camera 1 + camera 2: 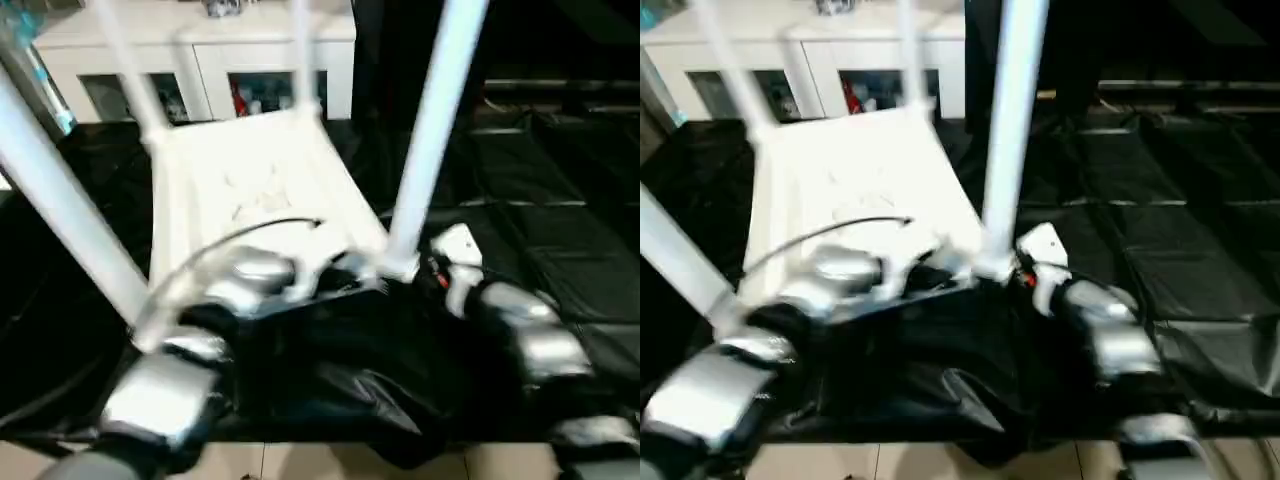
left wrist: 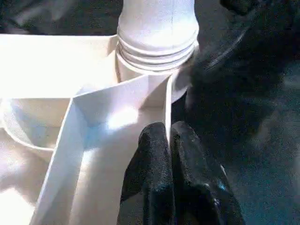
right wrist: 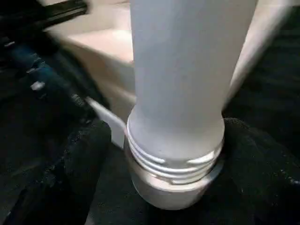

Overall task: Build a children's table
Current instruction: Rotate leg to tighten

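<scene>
Legs stood in all four corner sockets of the children's table, which lay upside down on black sheeting. Our left hand pinched a rib; our right hand straddled the near leg, threads still showing, unfinished we judged.

table: all white; ribbed underside white, ribs plain, some straight, some curved
legs: white, plain; thread rings at base the same white
sockets: white, greyer in shadow
left gripper: black fingers, dull matte
right gripper: black fingers, same matte black
forearms: silver, glossy
sheet: black, shiny, creased, over the ground
cabinet: white, glass doors; red and blue items blurred behind glass
floor: pale beige tiles, thin dark joints
</scene>
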Tool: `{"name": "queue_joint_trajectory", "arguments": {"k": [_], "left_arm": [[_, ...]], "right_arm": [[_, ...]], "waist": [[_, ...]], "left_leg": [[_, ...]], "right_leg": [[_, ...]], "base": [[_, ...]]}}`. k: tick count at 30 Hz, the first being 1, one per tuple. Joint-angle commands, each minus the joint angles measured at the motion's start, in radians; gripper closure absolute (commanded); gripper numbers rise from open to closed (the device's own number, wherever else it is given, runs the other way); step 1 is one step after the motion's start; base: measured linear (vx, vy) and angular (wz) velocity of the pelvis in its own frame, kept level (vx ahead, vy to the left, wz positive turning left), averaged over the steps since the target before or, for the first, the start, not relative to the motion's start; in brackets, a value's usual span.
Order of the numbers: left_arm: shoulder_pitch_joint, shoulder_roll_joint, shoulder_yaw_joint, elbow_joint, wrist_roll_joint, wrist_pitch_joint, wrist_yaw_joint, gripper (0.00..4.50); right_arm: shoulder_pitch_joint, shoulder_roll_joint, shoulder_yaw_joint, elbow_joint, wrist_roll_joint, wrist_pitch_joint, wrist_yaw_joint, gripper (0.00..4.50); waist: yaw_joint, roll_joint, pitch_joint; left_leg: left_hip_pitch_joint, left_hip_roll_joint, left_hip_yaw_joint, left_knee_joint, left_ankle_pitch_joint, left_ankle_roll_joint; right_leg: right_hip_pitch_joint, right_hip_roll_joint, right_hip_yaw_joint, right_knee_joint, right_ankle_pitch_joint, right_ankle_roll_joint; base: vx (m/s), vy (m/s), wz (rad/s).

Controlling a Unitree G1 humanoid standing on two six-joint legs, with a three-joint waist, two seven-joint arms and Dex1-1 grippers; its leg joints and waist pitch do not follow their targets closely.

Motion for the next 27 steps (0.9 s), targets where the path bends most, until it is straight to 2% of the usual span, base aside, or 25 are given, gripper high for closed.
{"name": "queue_joint_trajectory", "arguments": {"k": [1, 3, 4, 6, 7, 8, 10, 11, 14, 16, 22, 25, 27], "left_arm": [[0.007, -0.011, -0.023, -0.025, -0.012, -0.027, -0.060, 4.50], [0.014, 0.008, -0.017, -0.034, -0.024, -0.034, -0.109, 4.50], [0.017, 0.017, -0.011, -0.038, -0.031, -0.031, -0.125, 4.50], [0.021, 0.027, -0.007, -0.046, -0.037, -0.029, -0.144, 4.50], [0.024, 0.030, -0.007, -0.049, -0.039, -0.028, -0.150, 4.50], [0.025, 0.031, -0.007, -0.051, -0.041, -0.028, -0.154, 4.50], [0.027, 0.033, -0.005, -0.054, -0.045, -0.026, -0.160, 4.50], [0.028, 0.034, -0.004, -0.056, -0.046, -0.025, -0.162, 4.50], [0.034, 0.036, -0.002, -0.061, -0.045, -0.027, -0.167, 4.50], [0.035, 0.035, -0.001, -0.064, -0.045, -0.025, -0.167, 4.50], [0.042, 0.038, -0.003, -0.071, -0.040, -0.024, -0.162, 4.50], [0.043, 0.036, -0.005, -0.069, -0.033, -0.022, -0.138, 4.50], [0.034, 0.012, 0.000, -0.056, -0.018, -0.009, -0.044, 4.50]], "right_arm": [[0.003, 0.007, 0.057, -0.037, 0.013, 0.006, 0.089, 0.52], [-0.001, -0.016, 0.059, -0.029, 0.009, 0.005, 0.121, 0.52], [-0.004, -0.022, 0.057, -0.026, 0.011, 0.010, 0.132, 0.52], [-0.006, -0.027, 0.057, -0.027, 0.016, 0.016, 0.143, 0.52], [-0.007, -0.028, 0.057, -0.030, 0.020, 0.019, 0.148, 0.52], [-0.008, -0.027, 0.057, -0.030, 0.023, 0.021, 0.150, 0.52], [-0.011, -0.023, 0.056, -0.031, 0.025, 0.024, 0.152, 0.52], [-0.012, -0.020, 0.055, -0.030, 0.027, 0.026, 0.154, 0.76], [-0.018, -0.004, 0.052, -0.021, 0.029, 0.028, 0.159, 0.86], [-0.019, -0.001, 0.052, -0.019, 0.033, 0.030, 0.161, 1.16], [0.001, 0.007, 0.054, -0.032, 0.045, 0.047, 0.157, 1.53], [0.014, 0.017, 0.048, -0.036, 0.045, 0.052, 0.135, 1.71], [0.032, 0.047, 0.037, -0.029, 0.030, 0.066, 0.050, 1.74]], "waist": [[0.006, -0.025, -0.054], [0.008, -0.022, -0.054], [0.009, -0.025, -0.054], [0.015, -0.025, -0.054], [0.016, -0.030, -0.054], [0.020, -0.026, -0.054], [0.021, -0.029, -0.053], [0.022, -0.029, -0.053], [0.023, -0.031, -0.053], [0.022, -0.032, -0.053], [0.023, -0.032, -0.053], [0.024, -0.031, -0.053], [0.024, -0.027, -0.052]], "left_leg": [[0.016, 0.040, -0.014, -0.061, -0.254, 0.106], [0.017, 0.041, -0.013, -0.061, -0.249, 0.101], [0.017, 0.041, -0.012, -0.061, -0.245, 0.100], [0.018, 0.041, -0.011, -0.060, -0.232, 0.103], [0.018, 0.042, -0.011, -0.060, -0.230, 0.104], [0.019, 0.042, -0.011, -0.060, -0.225, 0.103], [0.019, 0.041, -0.010, -0.059, -0.227, 0.099], [0.019, 0.041, -0.011, -0.060, -0.226, 0.097], [0.019, 0.041, -0.011, -0.060, -0.221, 0.095], [0.018, 0.041, -0.011, -0.059, -0.215, 0.095], [0.019, 0.041, -0.011, -0.059, -0.210, 0.098], [0.019, 0.041, -0.011, -0.058, -0.210, 0.095], [0.020, 0.042, -0.012, -0.061, -0.218, 0.089]], "right_leg": [[0.044, -0.047, 0.020, -0.066, -0.221, -0.253], [0.043, -0.047, 0.022, -0.062, -0.199, -0.265], [0.043, -0.047, 0.022, -0.061, -0.190, -0.267], [0.044, -0.049, 0.023, -0.058, -0.168, -0.274], [0.044, -0.049, 0.022, -0.058, -0.167, -0.274], [0.044, -0.050, 0.023, -0.057, -0.165, -0.276], [0.043, -0.049, 0.023, -0.057, -0.172, -0.275], [0.044, -0.050, 0.023, -0.057, -0.174, -0.273], [0.043, -0.050, 0.023, -0.055, -0.173, -0.273], [0.044, -0.050, 0.023, -0.054, -0.165, -0.274], [0.045, -0.049, 0.023, -0.054, -0.165, -0.274], [0.044, -0.049, 0.024, -0.055, -0.168, -0.270], [0.043, -0.049, 0.024, -0.055, -0.175, -0.268]], "base": [[0.000, 0.000, 0.00], [0.000, 0.000, 0.00], [0.000, 0.000, 0.00], [0.000, 0.000, 0.00], [0.000, 0.000, 0.00], [0.000, 0.000, 0.00], [0.000, 0.000, 0.00], [0.000, 0.000, 0.00], [0.000, 0.000, 0.00], [0.000, 0.000, 0.00], [0.000, 0.000, 0.00], [0.000, 0.000, 0.00], [0.000, 0.000, 0.00]]}}
